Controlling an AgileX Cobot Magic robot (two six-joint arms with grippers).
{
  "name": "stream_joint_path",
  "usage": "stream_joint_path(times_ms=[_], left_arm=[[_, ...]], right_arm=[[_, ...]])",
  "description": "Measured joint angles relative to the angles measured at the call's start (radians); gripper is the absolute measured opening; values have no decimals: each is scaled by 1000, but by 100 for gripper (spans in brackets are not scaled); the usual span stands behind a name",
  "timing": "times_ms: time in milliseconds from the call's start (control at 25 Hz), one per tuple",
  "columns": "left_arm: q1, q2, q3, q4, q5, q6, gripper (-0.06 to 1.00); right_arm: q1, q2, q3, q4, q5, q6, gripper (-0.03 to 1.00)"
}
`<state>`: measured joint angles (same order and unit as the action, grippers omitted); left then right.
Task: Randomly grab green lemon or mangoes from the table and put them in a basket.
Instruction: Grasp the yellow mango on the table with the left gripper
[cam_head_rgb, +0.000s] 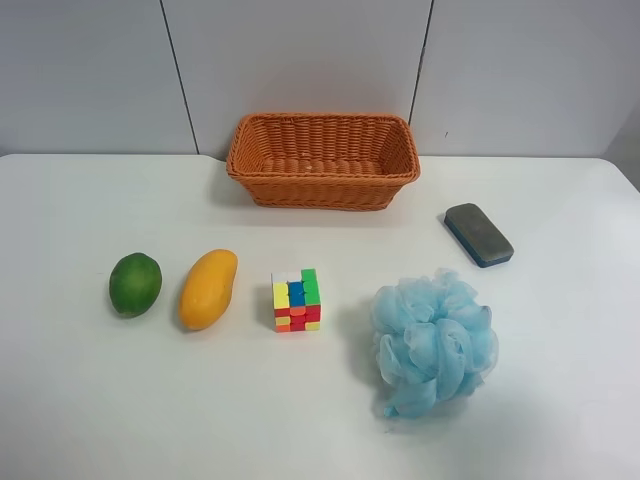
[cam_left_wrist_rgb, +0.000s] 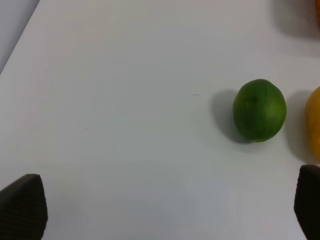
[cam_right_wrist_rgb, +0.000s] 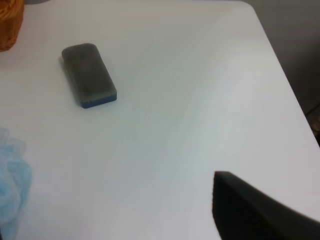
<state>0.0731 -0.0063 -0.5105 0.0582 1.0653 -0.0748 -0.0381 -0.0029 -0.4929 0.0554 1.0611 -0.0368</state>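
Note:
The green lemon (cam_head_rgb: 135, 284) lies on the white table (cam_head_rgb: 320, 420) at the exterior high view's left, with the yellow-orange mango (cam_head_rgb: 208, 288) just beside it. The empty wicker basket (cam_head_rgb: 322, 160) stands at the far middle. Neither arm shows in the exterior high view. In the left wrist view my left gripper (cam_left_wrist_rgb: 165, 205) is open and empty, its fingertips (cam_left_wrist_rgb: 22, 205) wide apart, short of the lemon (cam_left_wrist_rgb: 259, 110); the mango's edge (cam_left_wrist_rgb: 314, 125) shows beside it. In the right wrist view only one dark finger (cam_right_wrist_rgb: 250, 210) of the right gripper shows above bare table.
A colourful puzzle cube (cam_head_rgb: 297, 300) sits beside the mango. A light-blue bath pouf (cam_head_rgb: 433, 342) lies to the right of it. A grey eraser (cam_head_rgb: 478, 234) (cam_right_wrist_rgb: 89, 74) lies near the basket's right end.

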Motion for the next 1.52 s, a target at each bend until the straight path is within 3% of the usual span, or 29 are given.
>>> stream_joint_path(times_ms=[1040, 1240, 1360, 1520], left_arm=[[0, 63, -5, 2, -8, 0, 99], [0, 275, -95, -97, -163, 28, 99], [0, 452, -151, -188, -216, 115, 99], [0, 694, -204, -378, -245, 285, 99]], right_arm=[[0, 0, 0, 0, 0, 0, 81], [0, 0, 0, 0, 0, 0, 81], [0, 0, 0, 0, 0, 0, 81], [0, 0, 0, 0, 0, 0, 81]])
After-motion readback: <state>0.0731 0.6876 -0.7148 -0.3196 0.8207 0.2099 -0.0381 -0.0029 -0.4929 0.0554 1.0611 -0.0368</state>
